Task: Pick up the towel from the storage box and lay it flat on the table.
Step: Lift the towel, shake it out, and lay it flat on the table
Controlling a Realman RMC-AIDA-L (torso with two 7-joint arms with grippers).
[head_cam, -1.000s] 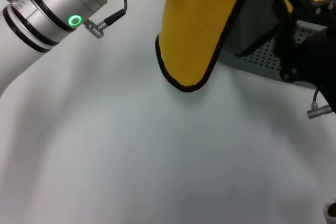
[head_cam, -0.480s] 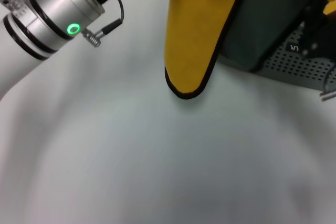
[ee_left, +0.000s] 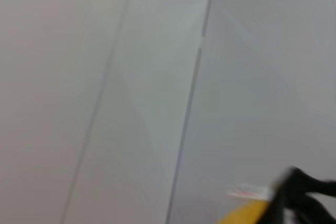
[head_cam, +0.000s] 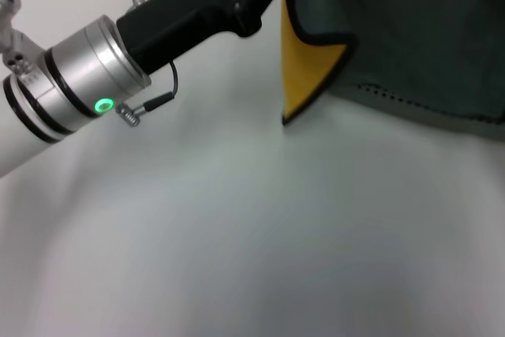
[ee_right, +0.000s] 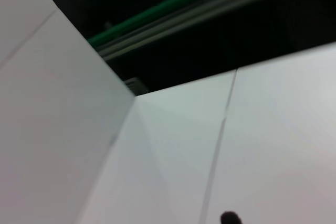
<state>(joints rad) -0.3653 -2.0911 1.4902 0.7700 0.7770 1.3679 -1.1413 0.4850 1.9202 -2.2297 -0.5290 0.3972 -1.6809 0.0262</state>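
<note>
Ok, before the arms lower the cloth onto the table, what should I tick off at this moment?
1. Towel lifted off the table: ok, its dark green side hangs in the air.
2. Towel spread flat: not ok, its yellow side shows at a turned corner.
3. Table bare below: ok in the head view.
4. Left arm reaches the towel's edge: ok; its grip is hidden.
5. Right gripper: cannot tell, not in view.
6. Storage box: cannot tell, hidden.

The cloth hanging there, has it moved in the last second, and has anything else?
The towel has spread across the upper right, dark green side now facing, hiding the storage box; only a yellow corner shows. The left arm swung down and inward. The table is unchanged.
</note>
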